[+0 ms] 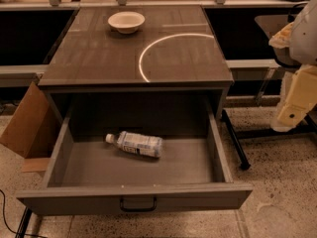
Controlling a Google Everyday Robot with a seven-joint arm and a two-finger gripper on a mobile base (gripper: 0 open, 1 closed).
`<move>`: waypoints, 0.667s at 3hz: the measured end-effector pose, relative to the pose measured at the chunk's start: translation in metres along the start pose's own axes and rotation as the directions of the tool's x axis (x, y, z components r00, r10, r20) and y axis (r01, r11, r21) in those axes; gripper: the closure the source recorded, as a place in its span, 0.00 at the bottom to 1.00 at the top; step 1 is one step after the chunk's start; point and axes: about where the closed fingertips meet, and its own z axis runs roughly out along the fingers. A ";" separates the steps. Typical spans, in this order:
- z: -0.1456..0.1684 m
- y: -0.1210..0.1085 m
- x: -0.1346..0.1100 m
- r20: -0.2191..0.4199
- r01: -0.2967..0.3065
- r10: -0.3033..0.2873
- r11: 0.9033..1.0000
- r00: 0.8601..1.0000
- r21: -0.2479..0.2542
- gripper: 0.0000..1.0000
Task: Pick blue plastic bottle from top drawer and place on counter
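**Bottle still in drawer, tool off to the right: roll and collision risks**

Near edge, lower frame: top drawer (74,202) pulled open, pull handle (137,205) on the front panel. The blue plastic bottle (138,144) lies on its side on the drawer floor, left of centre and toward the back, cap pointing to the upper left. Nothing touches it.

Right edge, mid frame: the tool (292,110) hangs well apart from drawer and bottle. Can't tell whether it is released or clenched. It carries nothing that I can see.

Left edge: a cardboard flap (27,125) leans beside the drawer.

Further back: the worktop (89,58), glossy, with a white circle outline (140,63). A white bowl (126,22) sits at the upper left of the worktop, outside the circle.

Risks, judged from this layout:
- The bottle is round and on its side, so a nudge on contact could roll it toward the drawer's back wall.
- It sits close under the worktop's front edge, so a steep descent could clip that edge or a drawer side wall.
- Thin plastic could slip or buckle if squeezed off-centre.
- Laid down flat on the glossy worktop, it may roll; a drop-off near the bowl could knock it.

Counts: bottle 1, drawer 1, handle 1, tool 1, cardboard flap 1, worktop 1, circle outline 1, bowl 1.
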 end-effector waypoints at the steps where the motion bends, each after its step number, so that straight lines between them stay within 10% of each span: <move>1: 0.000 0.000 0.000 0.000 0.000 0.000 1.000 1.000 0.000 0.00; 2: 0.024 0.000 -0.008 0.028 -0.010 0.010 1.000 1.000 -0.029 0.00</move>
